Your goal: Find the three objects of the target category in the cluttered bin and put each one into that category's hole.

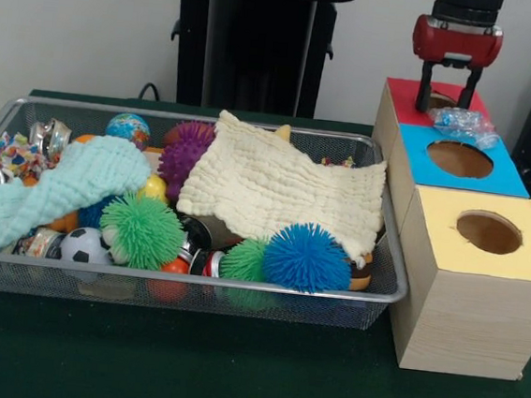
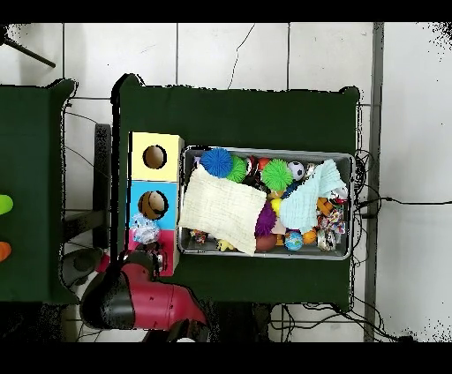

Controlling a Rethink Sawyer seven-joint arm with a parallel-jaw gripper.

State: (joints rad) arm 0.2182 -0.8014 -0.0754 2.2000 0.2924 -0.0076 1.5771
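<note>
1. The gripper (image 1: 447,99) is hanging open and empty over the red-topped box's hole (image 1: 440,101).
2. A crumpled clear plastic bottle (image 1: 465,124) is lying just beyond the gripper, toward the blue box, straddling the red and blue tops.
3. Cloths are covering much of the wire bin (image 1: 385,272), hiding any other bottles.

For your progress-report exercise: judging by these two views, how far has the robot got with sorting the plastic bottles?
Done: nothing confirmed; the boxes' insides are hidden.
In hand: the gripper, fingers spread, hangs over the red box's hole. One crumpled plastic bottle lies on the box tops, straddling the red and blue faces, not in the hole.
Left: get that bottle in. No other bottles show in the bin; the cream cloth and mint cloth may hide some.
</note>
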